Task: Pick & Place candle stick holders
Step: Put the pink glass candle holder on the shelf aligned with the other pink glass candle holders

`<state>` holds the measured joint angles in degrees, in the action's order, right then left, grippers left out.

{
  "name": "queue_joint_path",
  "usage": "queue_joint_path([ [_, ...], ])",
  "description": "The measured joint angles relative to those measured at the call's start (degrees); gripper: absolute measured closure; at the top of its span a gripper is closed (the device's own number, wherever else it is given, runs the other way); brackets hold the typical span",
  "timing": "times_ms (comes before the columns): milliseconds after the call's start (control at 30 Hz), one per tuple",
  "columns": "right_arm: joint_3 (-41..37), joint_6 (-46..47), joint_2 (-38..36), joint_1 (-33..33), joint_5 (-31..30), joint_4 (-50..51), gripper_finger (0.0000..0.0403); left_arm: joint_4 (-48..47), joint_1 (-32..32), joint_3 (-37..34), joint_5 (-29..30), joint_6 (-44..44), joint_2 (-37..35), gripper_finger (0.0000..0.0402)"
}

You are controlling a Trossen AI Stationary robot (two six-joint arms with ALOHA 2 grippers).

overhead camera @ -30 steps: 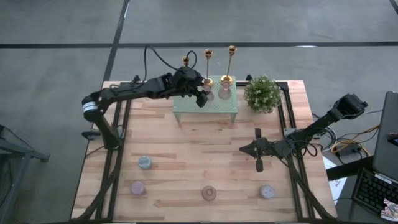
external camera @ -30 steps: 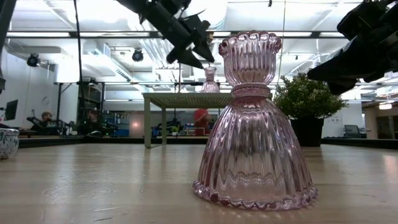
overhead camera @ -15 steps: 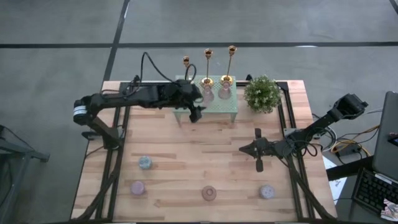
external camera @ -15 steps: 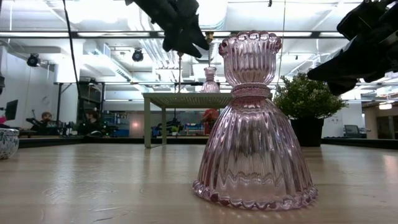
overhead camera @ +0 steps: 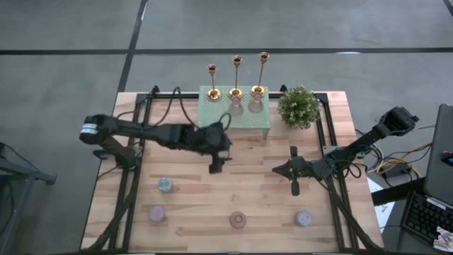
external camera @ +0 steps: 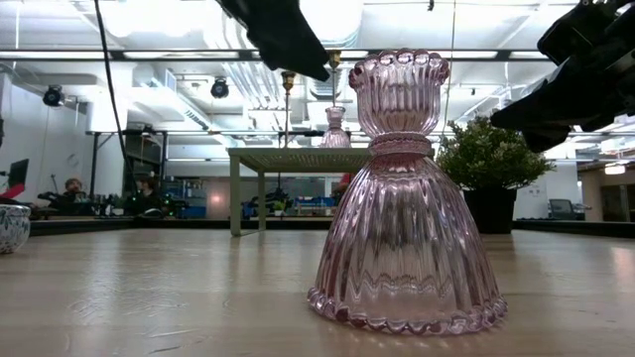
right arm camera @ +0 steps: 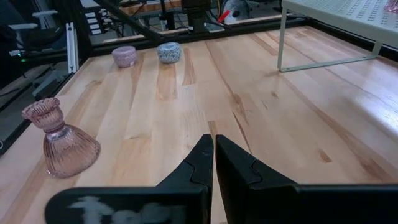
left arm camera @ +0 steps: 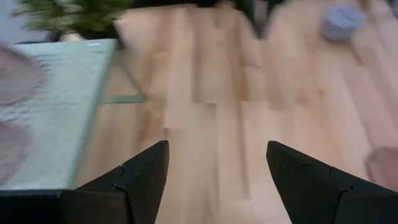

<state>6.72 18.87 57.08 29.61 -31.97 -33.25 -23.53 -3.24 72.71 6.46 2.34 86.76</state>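
Note:
Three gold candle stick holders [overhead camera: 212, 93] [overhead camera: 236, 92] [overhead camera: 258, 90] stand upright on their round bases along the far edge of a pale green perforated stand [overhead camera: 233, 120]. Two thin gold stems [external camera: 288, 104] also show in the low view. My left gripper [overhead camera: 216, 166] hovers open over the bare wood just in front of the stand, with nothing between its fingers [left arm camera: 217, 165]. My right gripper [overhead camera: 295, 178] waits shut over the table's right half [right arm camera: 214, 163].
Two pink glass holders [overhead camera: 245, 106] also sit on the stand. A potted plant [overhead camera: 299, 106] stands to its right. Along the near edge lie a grey-blue dish [overhead camera: 165, 185], a pink dish [overhead camera: 156, 212], a pink glass holder [overhead camera: 238, 219] [external camera: 402, 198] and a grey dish [overhead camera: 304, 218].
My left gripper has drawn back from over the stand toward the table's near edge, sinking a little and rolling, and has stayed open. The leftmost candle stick holder, its base covered by the arm before, now shows whole on the stand.

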Motion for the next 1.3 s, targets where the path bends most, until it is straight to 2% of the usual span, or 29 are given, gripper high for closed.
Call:
queue_joint_path([
  [333, 0.0, 0.0, 0.0, 0.0, 0.0, 0.0, 0.039, 2.0, -8.7, -3.0, -1.5, -0.1, 0.0, 0.0128],
  [933, 0.0, 0.0, 0.0, 0.0, 0.0, 0.0, 0.039, 29.3, -18.6, -17.9, -1.5, -8.0, 1.1, 0.0128],
  [1300, -0.2, 0.0, 0.0, 0.0, 0.0, 0.0, 0.039, 38.3, -21.5, -18.5, -1.5, -11.2, 9.0, 0.0128],
])
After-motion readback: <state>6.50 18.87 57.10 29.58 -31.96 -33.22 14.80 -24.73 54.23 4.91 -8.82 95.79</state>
